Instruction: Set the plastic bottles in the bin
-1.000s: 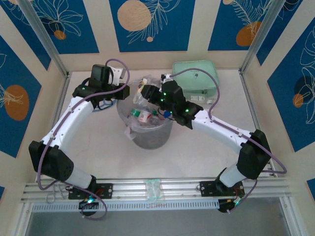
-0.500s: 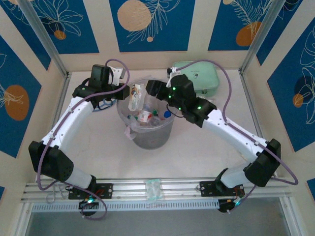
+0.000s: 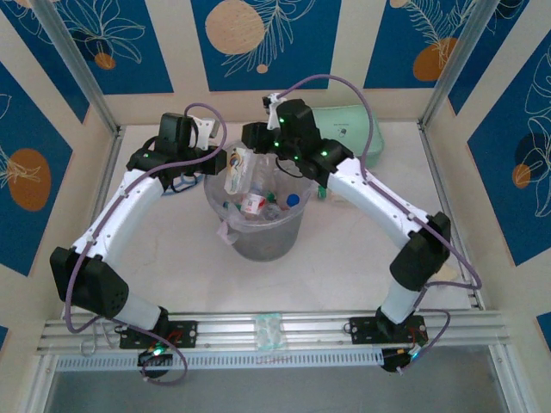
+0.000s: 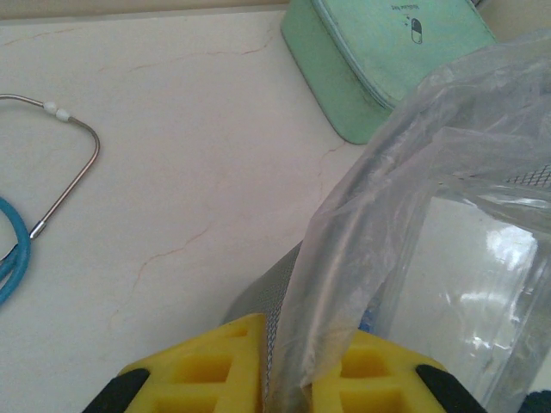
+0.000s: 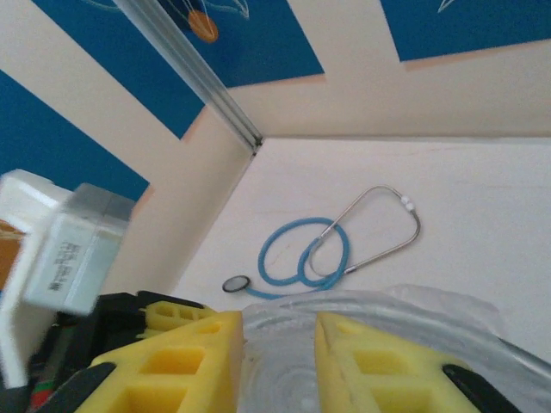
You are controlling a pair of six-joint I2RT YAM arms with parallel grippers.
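Pale veined table (image 3: 327, 267), seemingly marble, bears the bin (image 3: 263, 243) between blue-and-cream walls (image 3: 267, 39).

A mint green zip case (image 3: 357, 129) sits at the back right of the pale, faintly veined table (image 3: 172, 267), a blue-tubed stethoscope (image 5: 303, 261) lies coiled towards the back left corner, and blue leaf-patterned wall panels (image 3: 258, 39) stand behind.

The white right arm (image 3: 370, 194) hides part of the mint green zip case (image 3: 355, 129) at the table's far edge. We cannot count the small clear plastic bottles (image 3: 252, 203) jumbled inside the tall translucent bin (image 3: 263, 241). The left wrist view cuts off the blue stethoscope (image 4: 25, 249).
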